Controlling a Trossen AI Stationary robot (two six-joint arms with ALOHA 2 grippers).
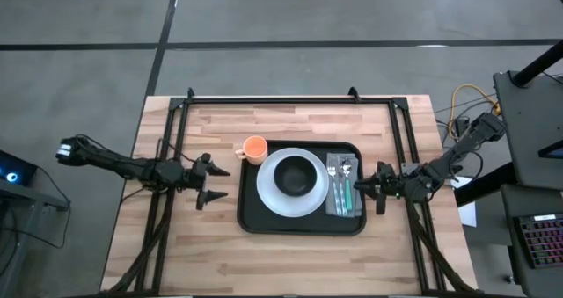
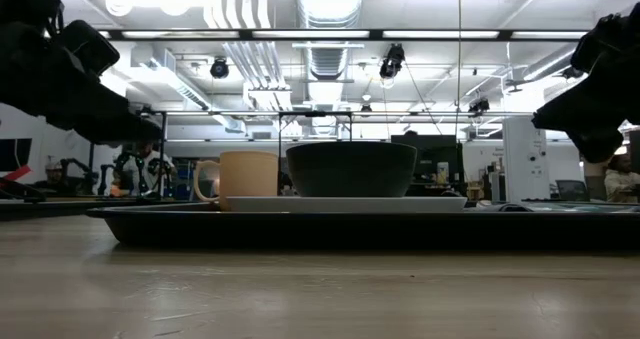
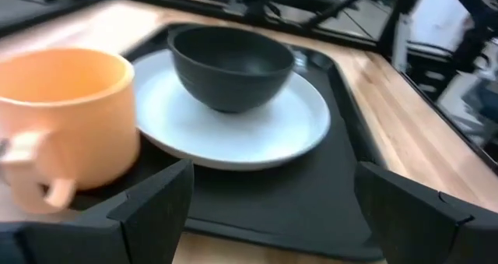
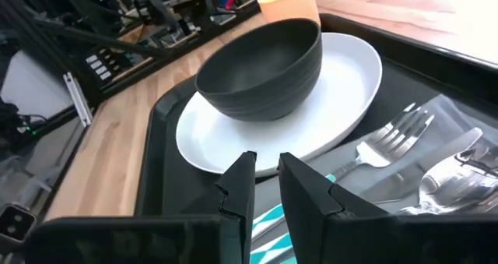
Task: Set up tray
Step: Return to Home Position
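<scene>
The black tray [image 1: 255,214] lies in the middle of the wooden table. On it rests a white plate [image 1: 268,197] with a dark bowl [image 1: 296,176] standing in its middle. An orange cup [image 1: 254,148] stands at the tray's far left corner. A fork [image 4: 389,139] and a spoon [image 4: 451,174] lie on a grey napkin [image 1: 344,186] at the tray's right side. My left gripper [image 1: 214,184] hovers open just left of the tray, pointing at it. My right gripper [image 1: 380,191] hovers at the tray's right edge, its fingers [image 4: 241,178] nearly together with nothing between them.
Black frame rails [image 1: 290,98] run along the table's far edge and down both sides under the arms. Bare wood [image 1: 290,263] lies between the tray and the near edge. A desk with a keyboard [image 1: 537,241] stands off the table's right side.
</scene>
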